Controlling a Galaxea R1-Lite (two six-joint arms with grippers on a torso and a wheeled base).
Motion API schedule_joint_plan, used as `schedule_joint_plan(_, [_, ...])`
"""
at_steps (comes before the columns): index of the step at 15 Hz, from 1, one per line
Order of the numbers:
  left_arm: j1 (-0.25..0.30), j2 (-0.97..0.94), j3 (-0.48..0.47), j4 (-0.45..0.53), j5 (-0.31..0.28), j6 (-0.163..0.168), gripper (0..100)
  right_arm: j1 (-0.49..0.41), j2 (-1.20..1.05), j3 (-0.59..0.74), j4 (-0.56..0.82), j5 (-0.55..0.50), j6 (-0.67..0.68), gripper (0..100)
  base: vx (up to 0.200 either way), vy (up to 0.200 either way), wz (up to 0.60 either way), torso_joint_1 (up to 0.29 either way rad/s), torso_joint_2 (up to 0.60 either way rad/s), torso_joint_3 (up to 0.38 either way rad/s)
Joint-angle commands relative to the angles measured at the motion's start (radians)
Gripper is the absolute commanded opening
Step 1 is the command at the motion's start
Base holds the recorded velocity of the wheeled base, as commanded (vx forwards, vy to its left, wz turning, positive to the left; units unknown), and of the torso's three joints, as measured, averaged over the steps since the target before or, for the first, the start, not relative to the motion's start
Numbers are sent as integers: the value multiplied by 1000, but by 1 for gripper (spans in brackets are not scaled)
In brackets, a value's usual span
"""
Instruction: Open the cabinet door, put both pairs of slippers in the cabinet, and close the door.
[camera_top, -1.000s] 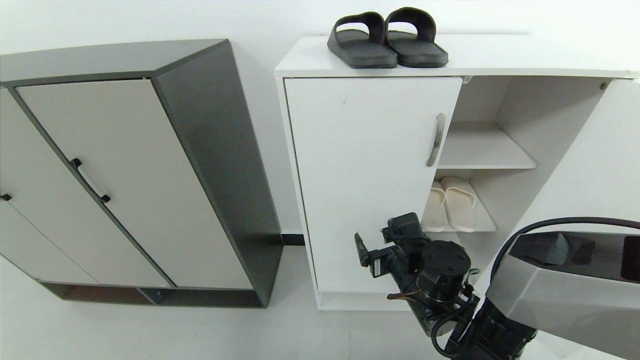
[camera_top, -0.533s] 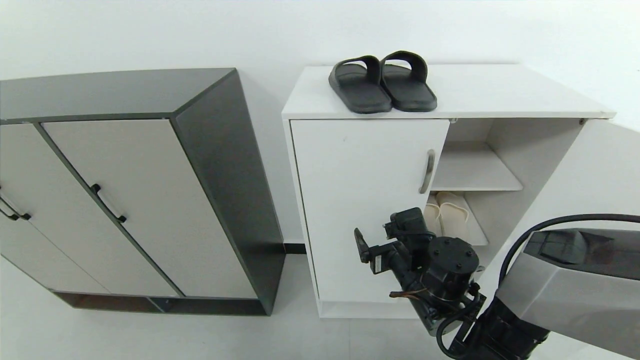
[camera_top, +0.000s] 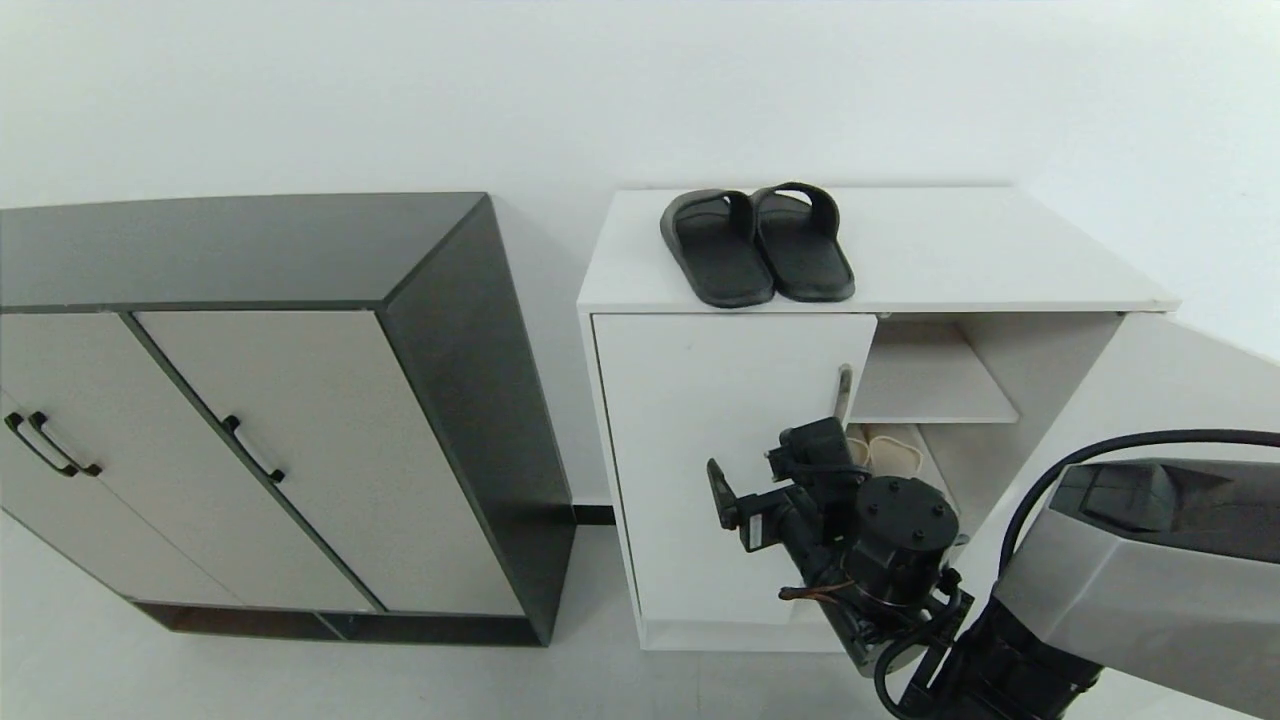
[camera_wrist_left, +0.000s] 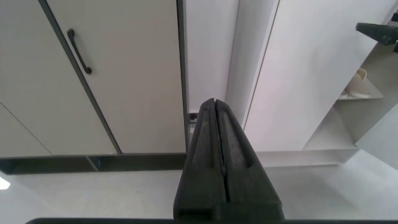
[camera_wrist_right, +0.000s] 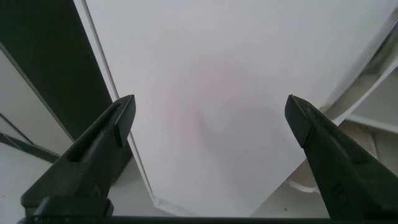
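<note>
A pair of black slippers (camera_top: 757, 245) lies on top of the white cabinet (camera_top: 950, 250). Its right door (camera_top: 1150, 390) is swung open, while the left door (camera_top: 715, 450) is closed. A pair of white slippers (camera_top: 885, 450) rests on the lower shelf inside, one of them also visible from the left wrist view (camera_wrist_left: 360, 81). My right gripper (camera_top: 765, 470) is open and empty, low in front of the closed left door (camera_wrist_right: 211, 93), which it faces. My left gripper (camera_wrist_left: 215, 102) is shut and empty, hanging above the floor before the gap between the two cabinets.
A dark grey cabinet (camera_top: 300, 400) with three closed light doors and black handles stands left of the white one (camera_wrist_left: 93, 74). The upper shelf (camera_top: 925, 385) inside the white cabinet is bare. Bare floor (camera_top: 400, 680) lies in front of both.
The head camera has moved, so both cabinets sit lower in the picture. My right gripper stays open before the left door. Nothing was grasped or released.
</note>
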Motion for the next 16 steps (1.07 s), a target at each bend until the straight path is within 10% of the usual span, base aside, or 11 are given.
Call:
schedule_joint_plan(1, [0, 2, 0, 0, 0, 0, 0, 3, -3, 0, -1, 0, 0, 100, 0, 0, 0, 212, -530, -325])
schedule_joint_plan(16, [0, 0, 0, 0, 0, -2, 0, 10, 11, 12, -1, 27, -54, 100, 0, 0, 0, 163, -381, -216])
